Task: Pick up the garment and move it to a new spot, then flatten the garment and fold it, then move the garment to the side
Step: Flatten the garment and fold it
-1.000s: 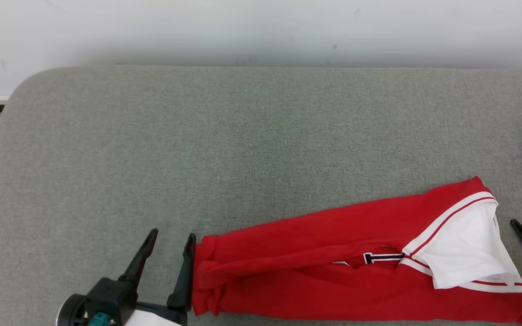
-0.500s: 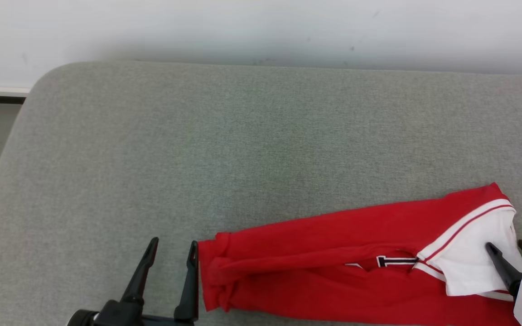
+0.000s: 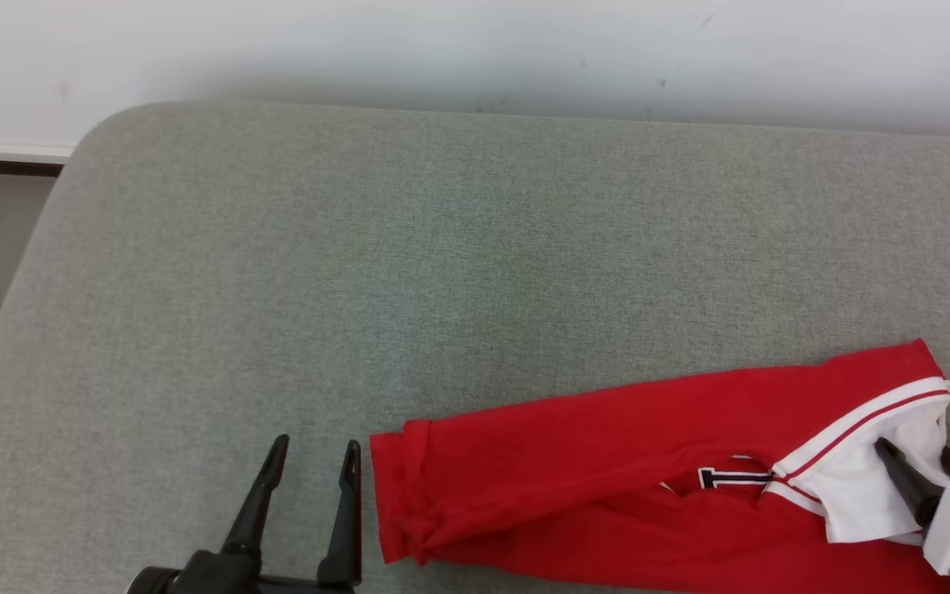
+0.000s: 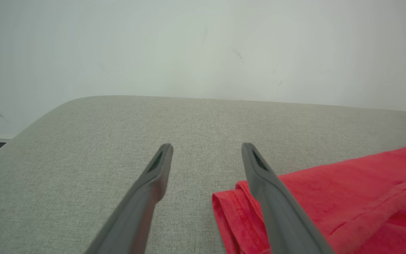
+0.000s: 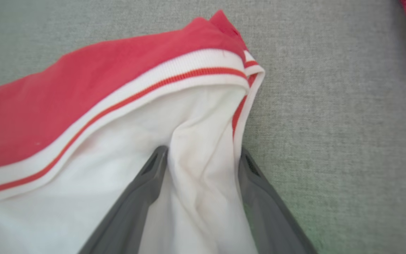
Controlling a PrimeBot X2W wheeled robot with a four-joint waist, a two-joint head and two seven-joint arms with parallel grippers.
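Right wrist view: caught the right gripper [image 5: 202, 152] with fingers [image 5: 132, 208] apart, astride a raised white fold at the striped end of the red garment [image 5: 65, 106]. Left wrist view: caught the left gripper [image 4: 206, 148] spread too, just beside the garment's opposite, hemmed end. Found the garment lying lengthwise on the grey table [image 3: 442, 247].

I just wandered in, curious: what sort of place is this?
Probably a robot test room: a grey padded table against a bare white wall, a red garment, and the robot's left hand beside it.
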